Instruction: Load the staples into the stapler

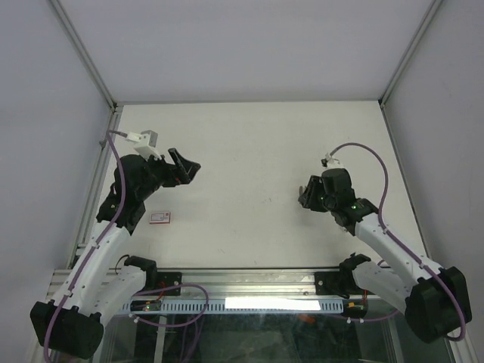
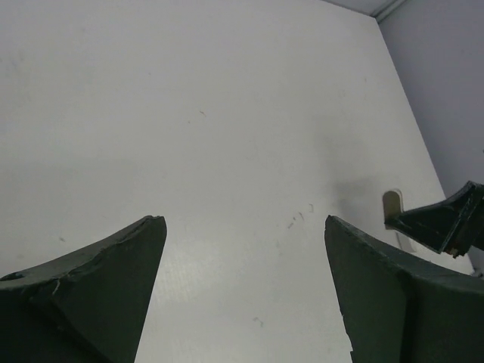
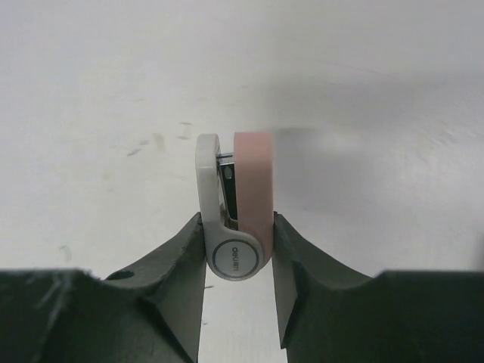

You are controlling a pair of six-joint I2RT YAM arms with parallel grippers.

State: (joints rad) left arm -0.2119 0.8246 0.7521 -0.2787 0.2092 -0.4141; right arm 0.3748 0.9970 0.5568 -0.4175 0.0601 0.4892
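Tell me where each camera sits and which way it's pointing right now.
Top external: above and behind the bases, looking down on the table; both arms, left gripper and right gripper show.
Left wrist: on the left arm, facing across the table between its spread fingers.
Right wrist: on the right arm, facing along its fingers clamped on the stapler.
Shared: top and left wrist both show the right gripper.

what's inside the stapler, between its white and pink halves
In the stapler, a thin metal piece shows atop a dark slot. Lower down the hinge covers it; whether it is loaded cannot be told.
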